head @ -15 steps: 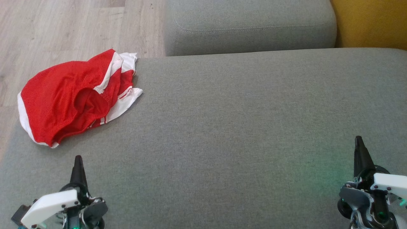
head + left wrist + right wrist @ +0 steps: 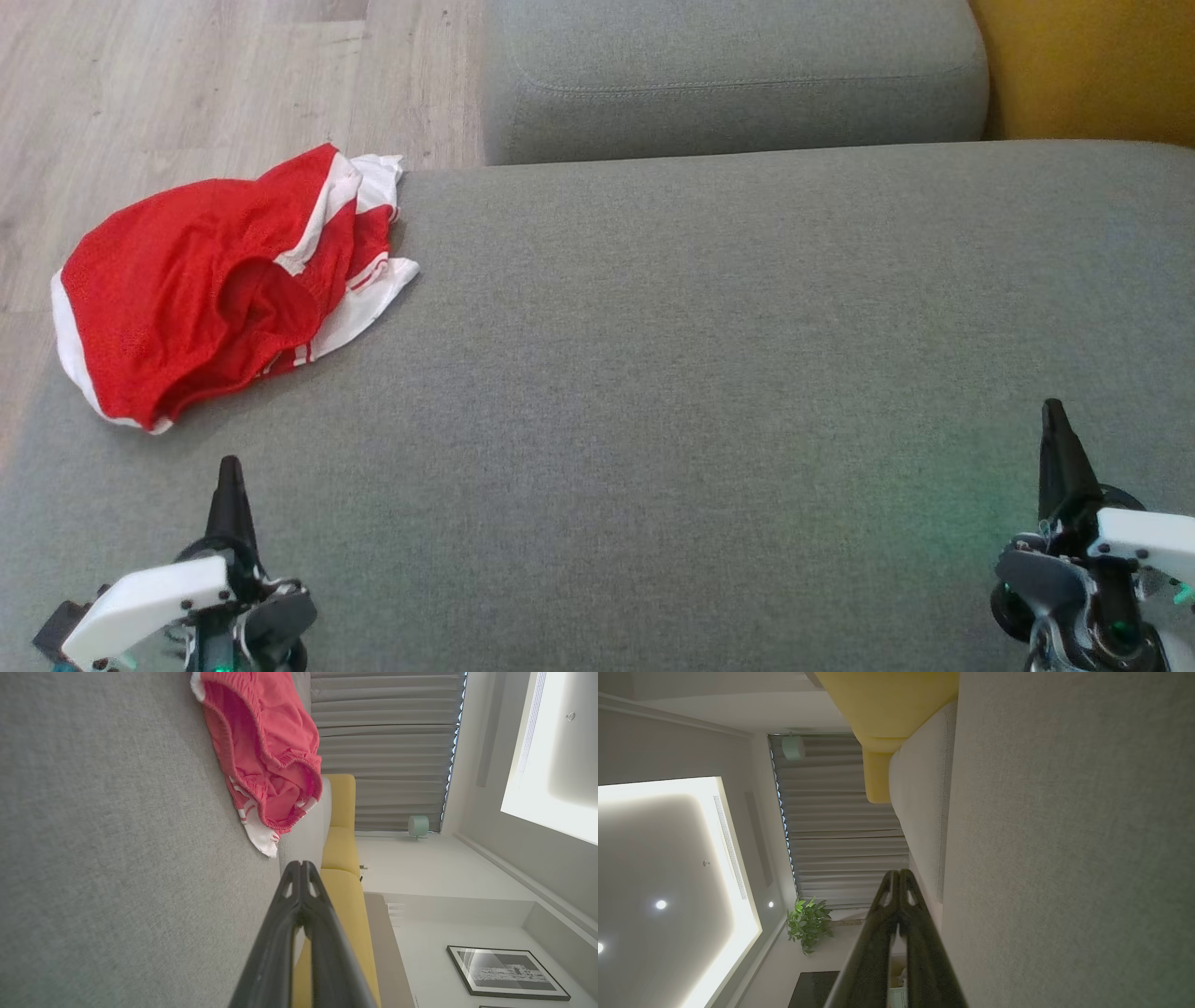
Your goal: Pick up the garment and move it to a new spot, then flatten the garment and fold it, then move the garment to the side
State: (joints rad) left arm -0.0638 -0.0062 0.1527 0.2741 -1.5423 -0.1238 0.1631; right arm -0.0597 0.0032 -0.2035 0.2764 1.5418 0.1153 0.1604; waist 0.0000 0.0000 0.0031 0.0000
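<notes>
- Nothing had shifted since the picture half a second before: the crumpled red mesh garment with white trim (image 2: 224,280) lay in the same heap, and both grippers sat in the same low spots.
- Judged from that, the task had not started. The first step, picking up the garment, was yet to come.
- The left gripper (image 2: 229,464) had its two dark fingers pressed together on nothing, hovering above the broad grey woven seat cushion (image 2: 700,373). In the left wrist view its tips (image 2: 301,863) met with no gap.
- The right gripper (image 2: 1053,406) was likewise closed on nothing, and its tips touched in the right wrist view (image 2: 899,871).
- The garment lay ahead of the left gripper, near but apart from its tips, at the cushion's far left corner. One edge reached over towards the pale wooden floor (image 2: 187,84). It was well apart from the right gripper, far to that gripper's left.
- Count: one garment, two grippers with two fingers each, one seat cushion, one grey back cushion (image 2: 738,84) and one block of yellow upholstery (image 2: 1092,65).
</notes>
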